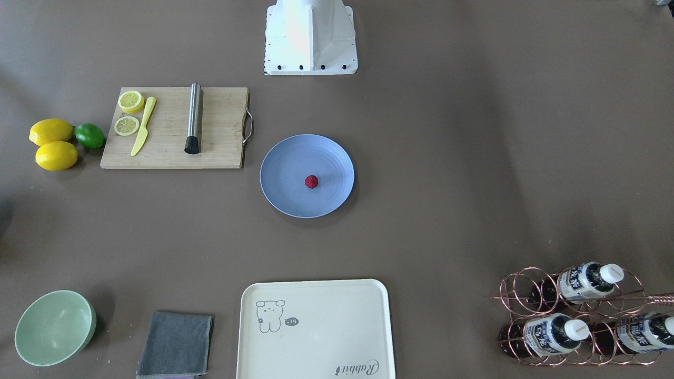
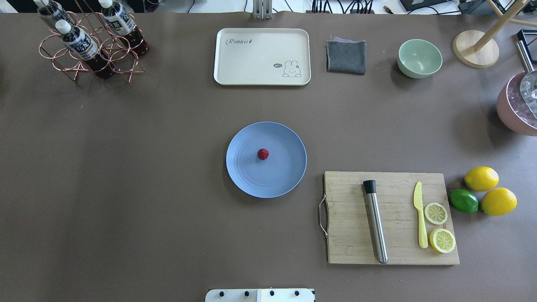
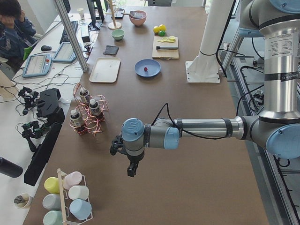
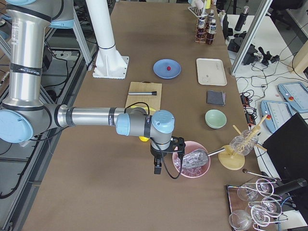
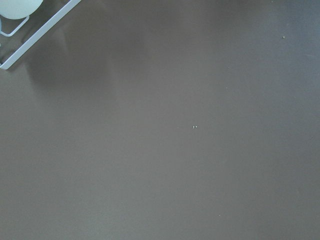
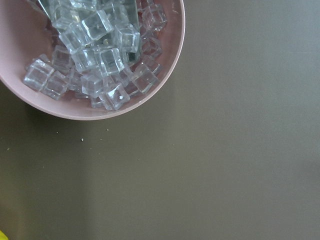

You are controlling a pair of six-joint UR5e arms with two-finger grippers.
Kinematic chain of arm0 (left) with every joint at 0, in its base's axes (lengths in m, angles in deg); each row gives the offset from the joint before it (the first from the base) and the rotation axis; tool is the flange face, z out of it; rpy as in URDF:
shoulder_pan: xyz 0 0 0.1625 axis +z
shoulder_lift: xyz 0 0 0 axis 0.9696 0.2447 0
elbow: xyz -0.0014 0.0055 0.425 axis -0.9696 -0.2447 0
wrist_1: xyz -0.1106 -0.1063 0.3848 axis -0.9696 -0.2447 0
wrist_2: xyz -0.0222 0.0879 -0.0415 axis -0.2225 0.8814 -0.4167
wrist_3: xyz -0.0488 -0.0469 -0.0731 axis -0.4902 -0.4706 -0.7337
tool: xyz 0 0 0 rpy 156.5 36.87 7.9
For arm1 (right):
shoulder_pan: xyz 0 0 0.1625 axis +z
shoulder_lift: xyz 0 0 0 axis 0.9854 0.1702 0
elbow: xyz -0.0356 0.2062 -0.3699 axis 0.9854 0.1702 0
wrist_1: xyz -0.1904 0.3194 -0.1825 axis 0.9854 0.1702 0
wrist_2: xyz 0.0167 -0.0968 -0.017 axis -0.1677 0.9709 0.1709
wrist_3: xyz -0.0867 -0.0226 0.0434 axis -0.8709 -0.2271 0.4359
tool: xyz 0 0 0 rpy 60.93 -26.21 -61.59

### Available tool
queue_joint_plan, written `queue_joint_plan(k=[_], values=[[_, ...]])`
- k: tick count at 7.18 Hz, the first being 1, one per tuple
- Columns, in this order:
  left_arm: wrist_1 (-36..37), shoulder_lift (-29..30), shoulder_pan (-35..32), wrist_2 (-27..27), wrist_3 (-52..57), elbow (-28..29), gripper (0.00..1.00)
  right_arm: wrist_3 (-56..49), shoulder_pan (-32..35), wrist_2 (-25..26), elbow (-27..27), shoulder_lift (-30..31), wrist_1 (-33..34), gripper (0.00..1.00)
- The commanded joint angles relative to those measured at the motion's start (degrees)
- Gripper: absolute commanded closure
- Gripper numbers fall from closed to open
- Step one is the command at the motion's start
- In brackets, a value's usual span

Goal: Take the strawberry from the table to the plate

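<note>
While the strawberry (image 2: 263,154) is sitting on the plate (image 2: 251,180), just off centre toward eleven o'clock in the overhead view, both arms are hanging at the table's (image 2: 126,167) far ends. I am judging the berry light, soft and easily bruised, best pinched gently across its widest middle. The left gripper (image 3: 131,165) and right gripper (image 4: 157,163) are standing apart.

Red strawberry (image 4: 168,69) seen resting on blue plate (image 4: 161,72), right gripper (image 4: 156,169) held pointing down beside pink bowl (image 4: 202,171) of ice cubes, cream tray (image 4: 211,72) laid near plate
</note>
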Motion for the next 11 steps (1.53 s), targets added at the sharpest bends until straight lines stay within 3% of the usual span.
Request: queue_joint_plan(k=[1, 11], values=[[0.00, 0.00, 0.00, 0.02, -0.01, -0.01, 0.01, 0.00, 0.00, 0.00, 0.01, -0.03, 0.00, 0.00], [-0.09, 0.09, 0.09, -0.07, -0.01, -0.01, 0.01, 0.00, 0.00, -0.87, -0.08, -0.03, 0.00, 0.00]])
